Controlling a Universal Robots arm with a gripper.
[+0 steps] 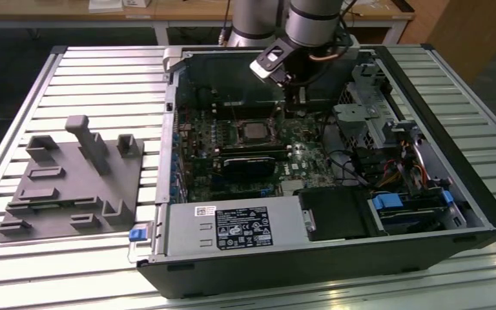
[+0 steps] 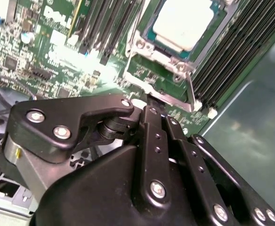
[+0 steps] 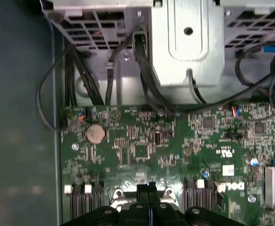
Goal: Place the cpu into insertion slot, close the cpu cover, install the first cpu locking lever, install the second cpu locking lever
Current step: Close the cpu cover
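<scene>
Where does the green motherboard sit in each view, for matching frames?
Exterior view: the motherboard lies inside the open computer case, under the gripper.
Second wrist view: the motherboard beyond the gripper, carrying the cpu.
First wrist view: the motherboard between the gripper and the grey metal cage.
Shared landmark: the gripper.

The gripper sits low over the green motherboard inside the open computer case, whose upper side is uncovered, leaving free room above the board. Past a stretch of low board components on one side of the gripper, a metal drive cage and looping black cables stand in the way. On its other side lie flat memory slots and the cpu, with a thin metal lever close by.
</scene>
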